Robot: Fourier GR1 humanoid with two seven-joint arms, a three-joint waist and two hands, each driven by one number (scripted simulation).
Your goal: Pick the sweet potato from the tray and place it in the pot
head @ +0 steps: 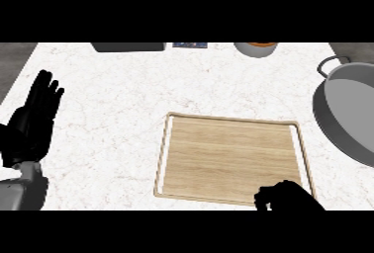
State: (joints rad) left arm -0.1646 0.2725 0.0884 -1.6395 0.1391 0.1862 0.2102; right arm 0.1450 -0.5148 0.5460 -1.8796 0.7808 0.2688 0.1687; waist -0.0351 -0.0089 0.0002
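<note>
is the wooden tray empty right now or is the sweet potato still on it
Cannot tell. The tray's visible wood is bare, but the right hand curls over its near corner and could hide the sweet potato.

The tray [219, 158] was pale wood with visible grain, matt. The pot [343, 106] looked like smooth grey metal with a dull sheen. The counter [116, 89] was white veined stone, smooth. The hands were matt black.

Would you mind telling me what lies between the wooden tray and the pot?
Nothing: in the head view only bare white counter separates the tray from the pot at the right edge.
</note>
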